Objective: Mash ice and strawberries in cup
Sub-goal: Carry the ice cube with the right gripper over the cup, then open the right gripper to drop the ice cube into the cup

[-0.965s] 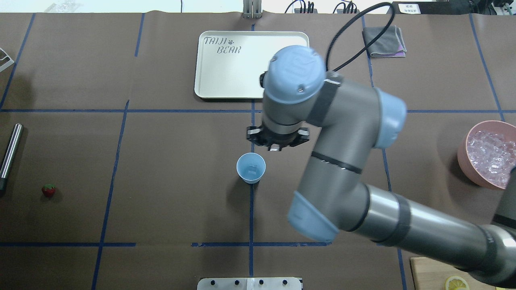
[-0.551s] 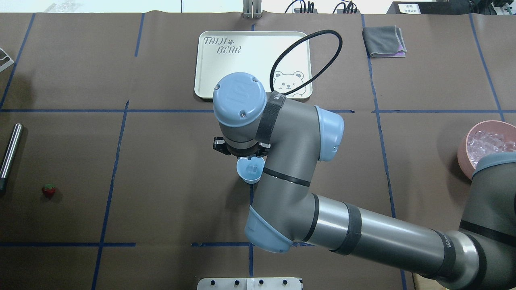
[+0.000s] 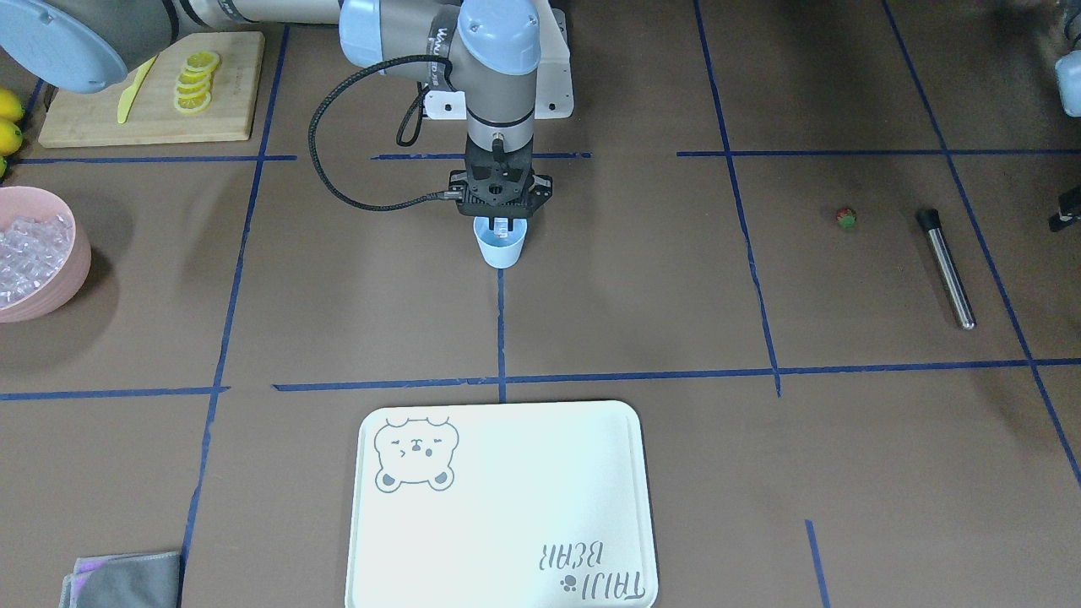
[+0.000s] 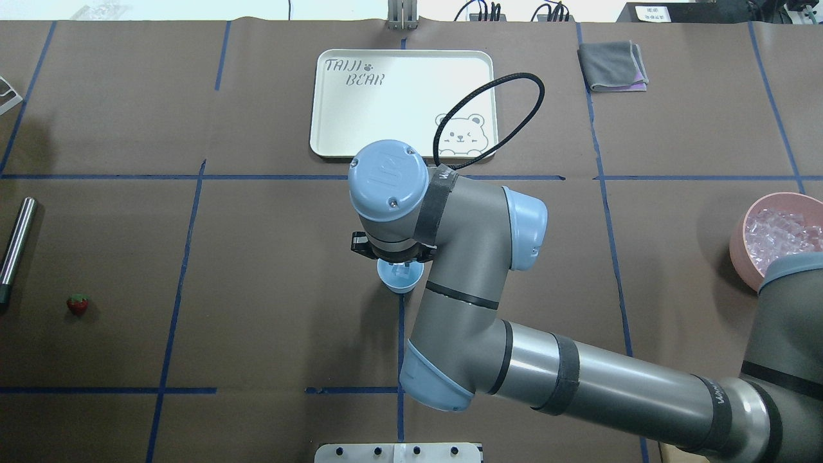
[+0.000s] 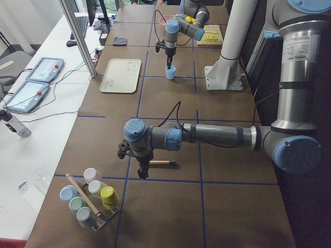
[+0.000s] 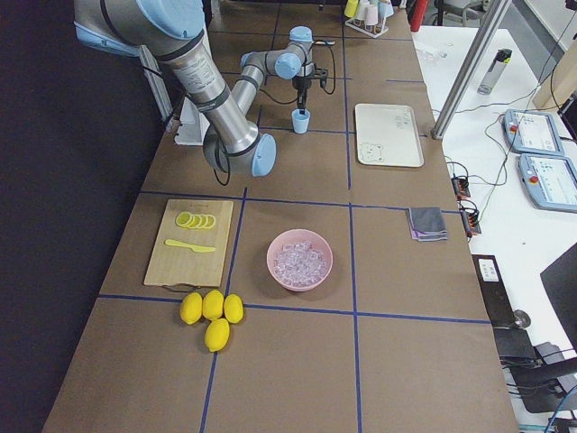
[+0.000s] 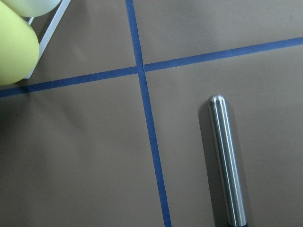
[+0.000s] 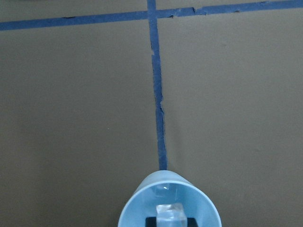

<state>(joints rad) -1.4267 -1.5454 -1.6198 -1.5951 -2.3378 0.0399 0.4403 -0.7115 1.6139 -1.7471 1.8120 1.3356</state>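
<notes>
The pale blue cup (image 3: 501,249) stands upright at the table's middle. My right gripper (image 3: 502,226) hangs straight over its mouth, fingers pointing down and shut on a clear ice cube (image 8: 170,215). In the right wrist view that cube sits between two dark fingertips, inside the cup's rim (image 8: 142,194). From overhead, my wrist hides only the back part of the cup (image 4: 400,283). A small red strawberry (image 4: 78,303) lies far out on the left side. My left gripper (image 5: 141,170) hovers by a steel rod (image 5: 161,163); I cannot tell if it is open or shut.
A pink bowl (image 4: 739,247) full of ice stands at the right edge. The steel rod (image 4: 17,241) lies near the strawberry. A white tray (image 4: 360,116) sits behind the cup. A cutting board (image 3: 152,93) with lemon slices, whole lemons (image 6: 212,311), a grey cloth (image 4: 614,64) and a cup rack (image 5: 88,199) stand farther off.
My right arm swung left from beside the cup until its wrist came over the cup's mouth, then settled a little closer. The strawberry and rod have not moved.
</notes>
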